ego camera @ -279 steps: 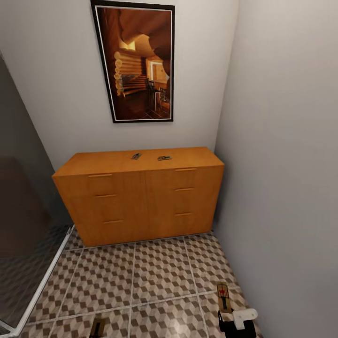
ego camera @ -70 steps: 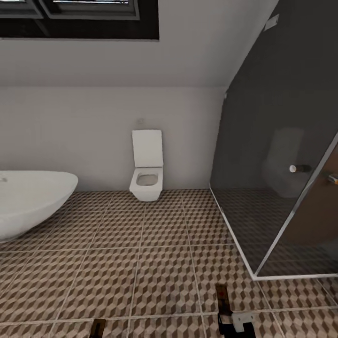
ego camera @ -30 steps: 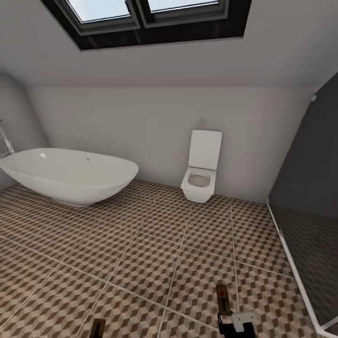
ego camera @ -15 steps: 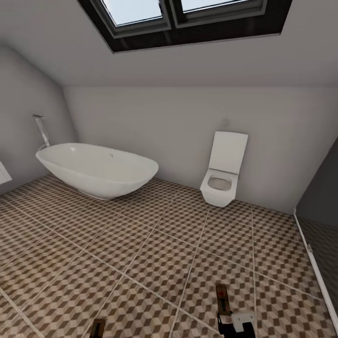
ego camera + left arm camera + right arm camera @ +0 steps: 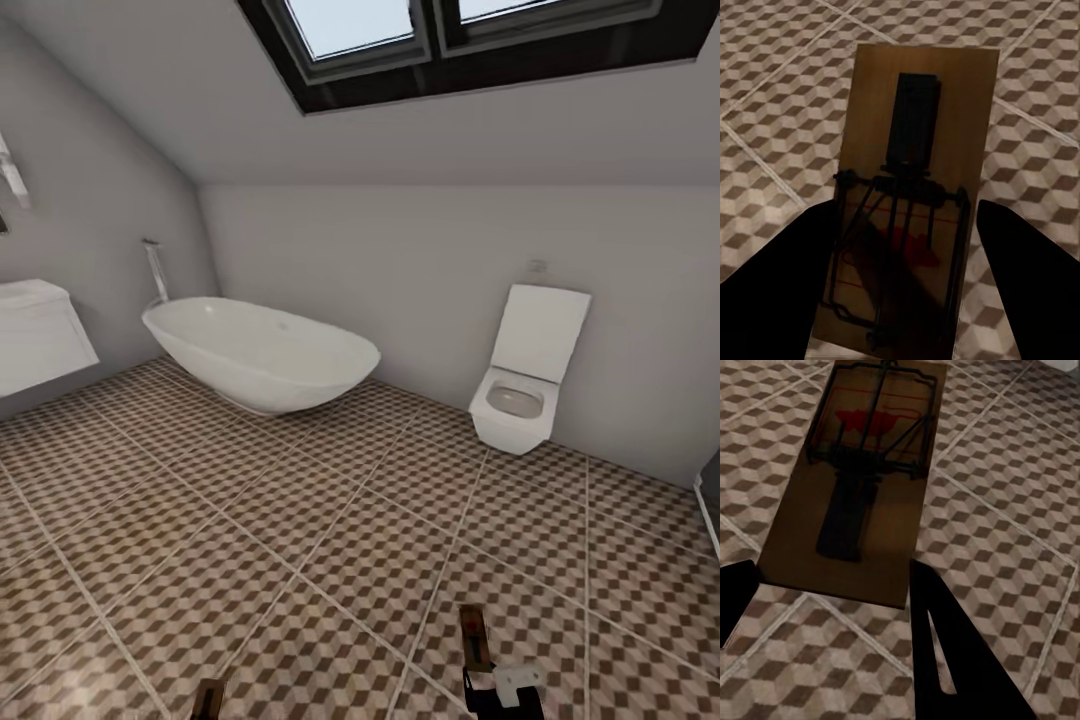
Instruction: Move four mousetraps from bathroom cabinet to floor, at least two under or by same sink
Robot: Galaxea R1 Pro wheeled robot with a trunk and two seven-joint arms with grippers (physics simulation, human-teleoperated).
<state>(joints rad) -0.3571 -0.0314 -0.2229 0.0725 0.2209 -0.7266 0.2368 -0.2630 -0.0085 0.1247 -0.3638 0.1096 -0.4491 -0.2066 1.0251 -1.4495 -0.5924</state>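
Now, room: bathroom floor [image 5: 300, 520] of large tiles with a brown, beige and white cube print and pale grout lines, running to the far wall.
Left-hand mousetrap: a flat rectangular brown wooden board [image 5: 916, 187] with a dark wire frame and spring across it, a dark flat bar along the middle, and a red mark under the wire. It sits between the two dark fingers [image 5: 787, 270] of the left gripper [image 5: 907, 247], one on each long edge, above the tiled floor. In the head view only its tip shows at the near edge [image 5: 208, 698].
Left gripper: closed on the board's sides, holding it.
Right-hand mousetrap: the same brown board [image 5: 859, 480] with dark wire, a red mark at its outer end and a dark bar nearer the gripper. In the head view it points forward from the right gripper [image 5: 497, 690], near right [image 5: 474, 636].
Right gripper: its dark fingers [image 5: 945, 652] stand at the near end of the board; whether they press on it I cannot tell.
Bathroom sink: white wall-hung vanity with a white top at the far left [image 5: 35, 335].
Bathtub: oval, white, at the far wall, left of centre [image 5: 260, 352].
Toilet: white, lid raised, far right [image 5: 522, 385].
Skylight: dark-framed, in the sloping ceiling [image 5: 470, 40].
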